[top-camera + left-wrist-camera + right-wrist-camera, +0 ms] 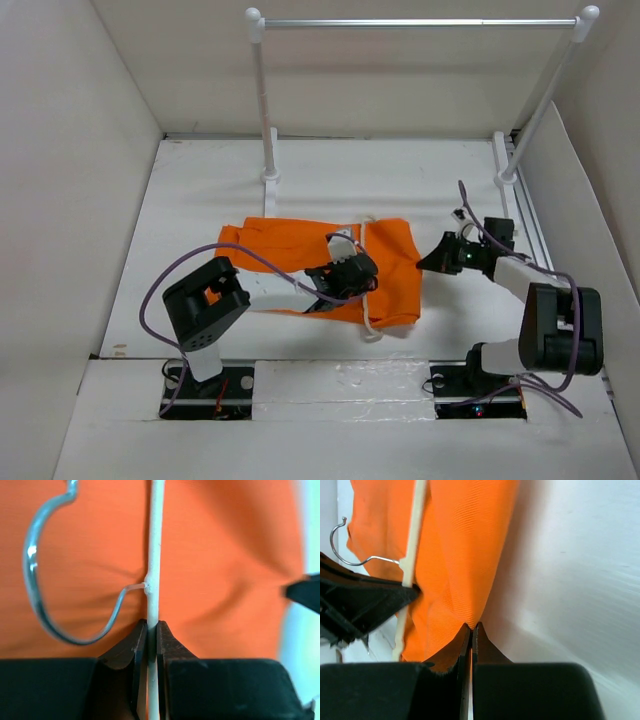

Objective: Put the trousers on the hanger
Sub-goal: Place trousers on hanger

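- The jaws of the left gripper (152, 629) are pressed almost shut, with only the thin white bar of the hanger (153, 555) between them.
- The jaws of the right gripper (471, 629) are pinched tight on the edge of the trousers (460, 555), with just a little orange cloth between them.
- The trousers lie on the white table (200, 200), folded into a wide orange patch in front of the two arms.
- The white bar of the hanger lies on top of the orange cloth. Seen from above, it runs from the far edge of the patch to the near edge, closer to the right side.
- Only this one bar shows well, so I cannot tell how the rest of the hanger lies.
- The hook (32, 580) is shiny and curved. It comes out of the bar and lies over the orange cloth.
- The left gripper holds the bar just beside the spot where the hook joins it.
- The right gripper is at the right edge of the trousers, where the cloth meets the bare table.
- The two grippers are near each other but apart, with orange cloth between them.
- A rack (420, 22) with white posts and a silver bar stands at the far end of the table, with its left foot reaching the far edge of the trousers.
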`<act>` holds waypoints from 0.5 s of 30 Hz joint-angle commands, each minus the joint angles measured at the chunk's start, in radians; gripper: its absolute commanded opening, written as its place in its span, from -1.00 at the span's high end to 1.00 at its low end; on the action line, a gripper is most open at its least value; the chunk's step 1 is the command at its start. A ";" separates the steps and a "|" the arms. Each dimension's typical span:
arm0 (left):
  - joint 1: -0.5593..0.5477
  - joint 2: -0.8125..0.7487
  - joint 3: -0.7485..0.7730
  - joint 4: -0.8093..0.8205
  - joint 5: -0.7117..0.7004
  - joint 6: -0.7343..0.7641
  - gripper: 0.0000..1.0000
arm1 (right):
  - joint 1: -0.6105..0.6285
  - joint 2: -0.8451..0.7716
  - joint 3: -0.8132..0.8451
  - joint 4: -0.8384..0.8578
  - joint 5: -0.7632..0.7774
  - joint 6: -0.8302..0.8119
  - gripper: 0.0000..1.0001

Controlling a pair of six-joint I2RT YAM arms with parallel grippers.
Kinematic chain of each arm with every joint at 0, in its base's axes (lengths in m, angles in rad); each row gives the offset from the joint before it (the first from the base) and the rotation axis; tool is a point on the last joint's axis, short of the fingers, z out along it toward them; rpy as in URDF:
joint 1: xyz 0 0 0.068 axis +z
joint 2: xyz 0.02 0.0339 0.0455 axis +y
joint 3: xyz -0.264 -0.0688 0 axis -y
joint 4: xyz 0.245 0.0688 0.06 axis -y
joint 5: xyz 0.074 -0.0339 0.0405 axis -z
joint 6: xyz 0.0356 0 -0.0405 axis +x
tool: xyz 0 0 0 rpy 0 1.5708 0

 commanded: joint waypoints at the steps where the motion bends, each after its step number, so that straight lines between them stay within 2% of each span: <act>1: 0.076 -0.077 -0.072 -0.171 -0.100 0.035 1.00 | -0.098 -0.082 0.058 -0.071 -0.010 -0.087 1.00; 3: 0.101 -0.102 -0.108 -0.163 -0.099 0.049 1.00 | -0.142 -0.134 -0.004 -0.029 -0.028 -0.017 1.00; 4: 0.110 -0.117 -0.114 -0.184 -0.120 0.083 1.00 | -0.211 -0.181 -0.042 0.002 -0.045 0.023 1.00; 7: 0.110 -0.125 -0.117 -0.220 -0.142 0.120 1.00 | -0.247 -0.189 -0.020 -0.051 -0.020 0.003 1.00; 12: 0.121 -0.163 -0.132 -0.241 -0.155 0.138 1.00 | -0.258 -0.143 -0.003 0.017 -0.059 0.061 1.00; 15: 0.121 -0.167 -0.125 -0.220 -0.145 0.160 1.00 | -0.238 -0.125 0.005 -0.001 -0.026 0.032 1.00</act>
